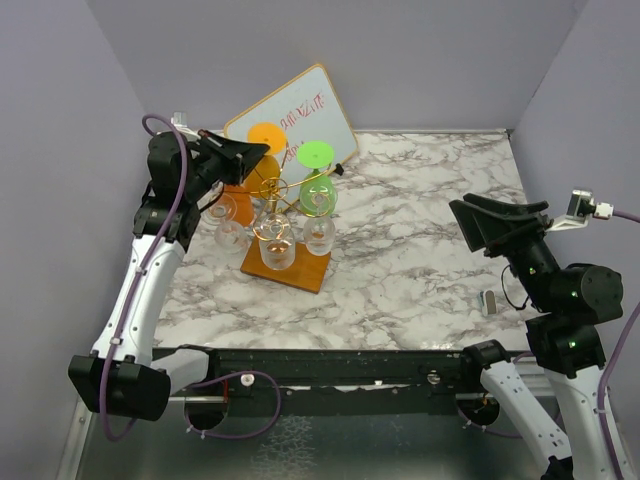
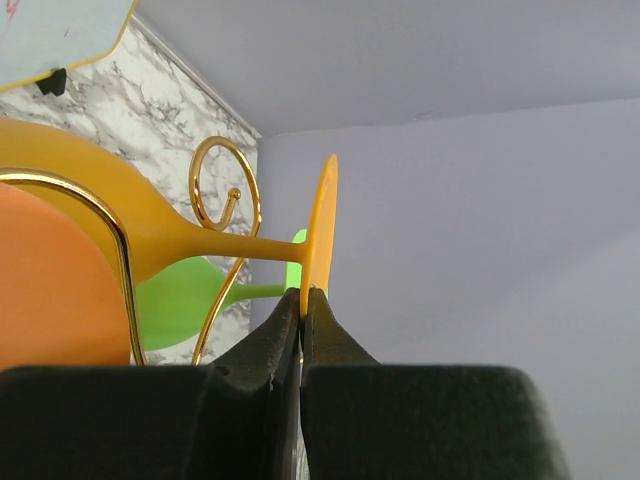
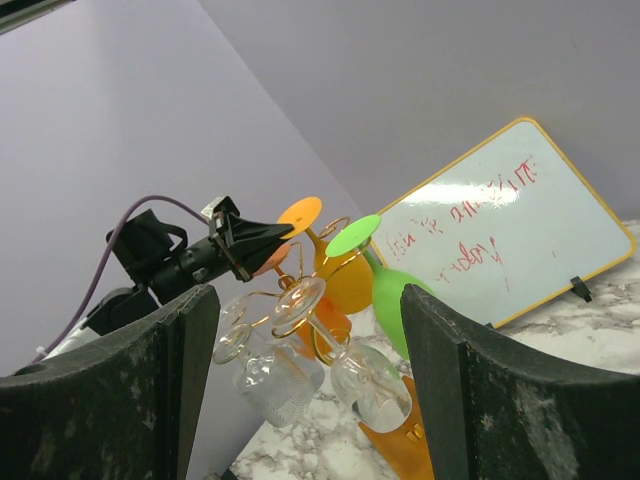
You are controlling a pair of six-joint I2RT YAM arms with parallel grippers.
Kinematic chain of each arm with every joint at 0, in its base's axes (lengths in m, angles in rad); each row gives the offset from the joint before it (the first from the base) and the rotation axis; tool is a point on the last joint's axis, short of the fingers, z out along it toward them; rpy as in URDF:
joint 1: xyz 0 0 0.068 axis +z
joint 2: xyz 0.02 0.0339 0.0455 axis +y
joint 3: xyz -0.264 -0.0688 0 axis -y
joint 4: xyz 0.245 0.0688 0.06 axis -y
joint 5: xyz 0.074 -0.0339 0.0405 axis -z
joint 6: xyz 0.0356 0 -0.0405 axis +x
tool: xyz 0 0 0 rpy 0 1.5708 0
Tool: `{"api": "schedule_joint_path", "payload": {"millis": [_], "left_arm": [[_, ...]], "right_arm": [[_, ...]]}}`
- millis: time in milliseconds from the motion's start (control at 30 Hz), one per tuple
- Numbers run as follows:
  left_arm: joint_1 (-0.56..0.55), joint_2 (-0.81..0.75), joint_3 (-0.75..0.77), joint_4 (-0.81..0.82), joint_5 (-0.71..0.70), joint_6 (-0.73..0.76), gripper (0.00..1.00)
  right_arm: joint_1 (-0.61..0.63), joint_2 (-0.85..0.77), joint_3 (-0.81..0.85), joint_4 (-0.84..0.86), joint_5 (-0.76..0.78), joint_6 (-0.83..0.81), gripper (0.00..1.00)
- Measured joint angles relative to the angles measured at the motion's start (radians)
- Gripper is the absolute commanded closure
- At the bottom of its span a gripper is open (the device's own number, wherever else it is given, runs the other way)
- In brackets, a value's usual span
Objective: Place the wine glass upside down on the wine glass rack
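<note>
Top camera high behind both arm bases, looking down over marble table (image 1: 420, 250) and wine glass rack (image 1: 288, 268), left wrist camera tight against orange wine glass (image 2: 150, 215), right wrist camera distant, low, facing rack and whiteboard (image 3: 490, 230), both also in top view.

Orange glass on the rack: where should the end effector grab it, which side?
Probably the foot disc of the orange glass, pinched at its rim from the left arm's side. It sits exposed on top; the stem runs through the rack's gold curl and the bowl hangs among other glasses.
</note>
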Motion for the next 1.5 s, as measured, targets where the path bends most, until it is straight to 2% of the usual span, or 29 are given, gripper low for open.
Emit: {"api": "schedule_joint_path", "payload": {"millis": [500,933,1167,1500], "left_arm": [[0.000,0.006,-0.050,0.114,0.124,-0.043,1.00],[0.000,0.111,0.026,0.153,0.151,-0.049,1.00],[0.000,0.144,0.057,0.151,0.132,-0.031,1.00],[0.000,0.142,0.103,0.045,0.028,0.055,1.00]], "right_arm": [[0.000,-0.004,0.000,-0.003,0.009,0.001,0.23],[0.000,-0.011,0.030,-0.024,0.030,-0.008,0.23],[0.000,-0.013,0.033,-0.026,0.035,-0.014,0.23],[0.000,-0.010,0.033,-0.026,0.037,-0.019,0.23]]}}
